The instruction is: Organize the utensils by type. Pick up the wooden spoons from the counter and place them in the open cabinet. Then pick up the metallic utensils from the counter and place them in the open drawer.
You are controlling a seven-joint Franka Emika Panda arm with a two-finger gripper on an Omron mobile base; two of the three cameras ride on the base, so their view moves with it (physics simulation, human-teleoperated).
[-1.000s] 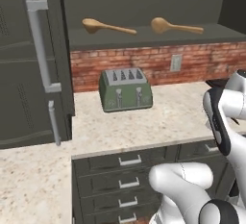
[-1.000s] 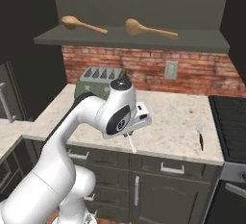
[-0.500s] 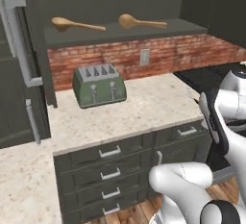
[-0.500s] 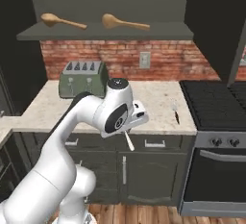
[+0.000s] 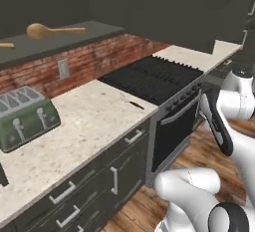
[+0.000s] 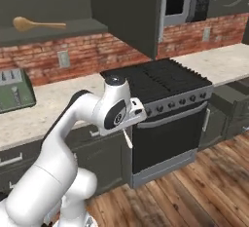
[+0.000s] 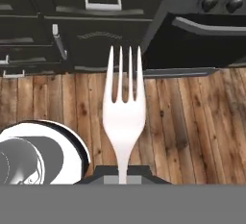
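My gripper [image 7: 123,171] is shut on a white fork [image 7: 123,117], gripped by its handle with the tines pointing away over the wooden floor. In the right base view the gripper [image 6: 129,126] hangs in front of the counter's drawers with the fork [image 6: 127,139] pointing down. A wooden spoon [image 5: 49,29] lies on the shelf of the cabinet [image 5: 74,38], and the tip of a second spoon [image 5: 5,45] shows at the left edge. The same shelf [image 6: 78,27] bears a spoon [image 6: 34,24]. A small dark-handled utensil [image 5: 135,105] lies on the counter [image 5: 84,126] near the stove. The open drawer is to the right of the stove.
A green toaster [image 5: 24,117] stands at the counter's left, also the toaster [image 6: 14,90]. A black stove [image 5: 154,76] with an oven below adjoins the counter on the right, the stove [image 6: 155,77]. Shut drawers [image 7: 101,4] face the hand. Wooden floor [image 6: 194,187] lies open ahead.
The whole picture has shifted left as the base moved right: the toaster and shelf slid to the left edge and the stove came into view. The gripper stays shut on the fork.
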